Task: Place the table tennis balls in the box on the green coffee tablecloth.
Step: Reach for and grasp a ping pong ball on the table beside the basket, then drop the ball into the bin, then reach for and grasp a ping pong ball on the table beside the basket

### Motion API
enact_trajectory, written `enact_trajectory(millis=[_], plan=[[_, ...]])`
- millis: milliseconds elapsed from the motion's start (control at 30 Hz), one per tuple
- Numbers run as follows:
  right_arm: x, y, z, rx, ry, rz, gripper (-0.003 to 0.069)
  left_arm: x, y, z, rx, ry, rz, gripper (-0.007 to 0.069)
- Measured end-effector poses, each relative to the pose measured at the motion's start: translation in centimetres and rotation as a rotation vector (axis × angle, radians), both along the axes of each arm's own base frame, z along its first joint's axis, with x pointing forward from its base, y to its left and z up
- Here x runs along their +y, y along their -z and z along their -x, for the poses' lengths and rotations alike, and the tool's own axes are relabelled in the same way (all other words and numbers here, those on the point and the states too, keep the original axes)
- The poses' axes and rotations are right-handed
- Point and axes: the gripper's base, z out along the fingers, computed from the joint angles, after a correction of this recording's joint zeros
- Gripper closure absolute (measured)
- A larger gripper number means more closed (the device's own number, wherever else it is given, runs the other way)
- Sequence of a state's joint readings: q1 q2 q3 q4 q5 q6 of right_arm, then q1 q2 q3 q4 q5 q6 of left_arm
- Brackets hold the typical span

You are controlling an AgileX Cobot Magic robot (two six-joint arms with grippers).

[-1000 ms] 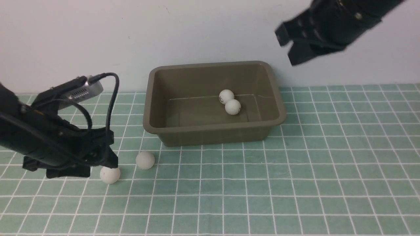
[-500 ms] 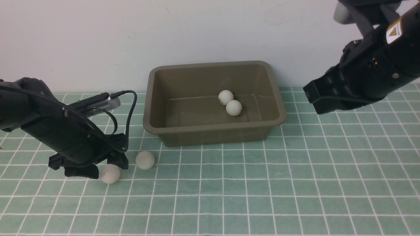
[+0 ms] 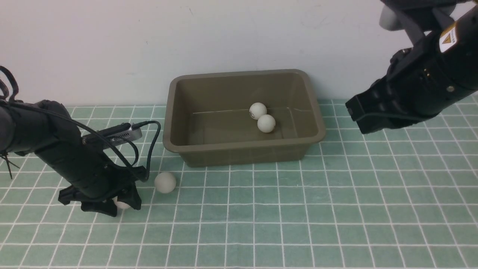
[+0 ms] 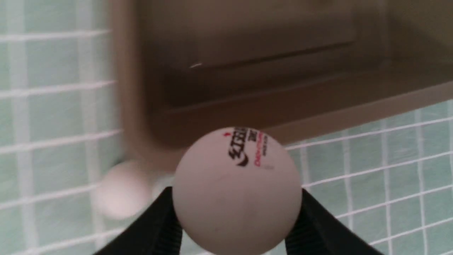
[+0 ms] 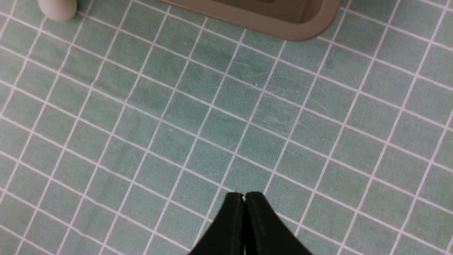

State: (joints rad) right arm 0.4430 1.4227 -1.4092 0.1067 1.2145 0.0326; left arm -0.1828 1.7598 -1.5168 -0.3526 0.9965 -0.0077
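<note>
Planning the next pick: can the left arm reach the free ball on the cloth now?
Probably not yet: the left claw is occupied, closed around the printed ball. Otherwise the free ball lies unobstructed right beside it.

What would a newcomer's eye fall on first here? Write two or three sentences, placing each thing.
The olive box at the middle back of the checked green cloth, with two white balls inside. Near left, the left gripper has its fingers against both sides of a printed ball; another ball lies loose beside it.
</note>
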Motion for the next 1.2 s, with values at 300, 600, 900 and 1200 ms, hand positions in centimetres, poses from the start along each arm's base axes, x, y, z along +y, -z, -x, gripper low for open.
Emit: enact_trajectory(millis=[300, 600, 900, 1200], plan=[[0.0, 0.0, 0.0, -0.003, 0.000, -0.002, 0.0676, -7.0, 4.3, -6.1, 0.024, 0.076, 0.017, 0.0283], [0.0, 0.0, 0.0, -0.003, 0.000, -0.002, 0.0676, -8.0, 6.2, -8.8, 0.018, 0.076, 0.033, 0.0088], [-0.1, 0.0, 0.0, -0.004, 0.001, 0.007, 0.0676, -7.2, 2.2, -7.7, 0.018, 0.123, -0.041, 0.0097], [-0.2, 0.0, 0.0, -0.002, 0.001, 0.019, 0.0676, -1.0, -7.6, -4.2, -0.174, 0.079, -0.135, 0.0587]])
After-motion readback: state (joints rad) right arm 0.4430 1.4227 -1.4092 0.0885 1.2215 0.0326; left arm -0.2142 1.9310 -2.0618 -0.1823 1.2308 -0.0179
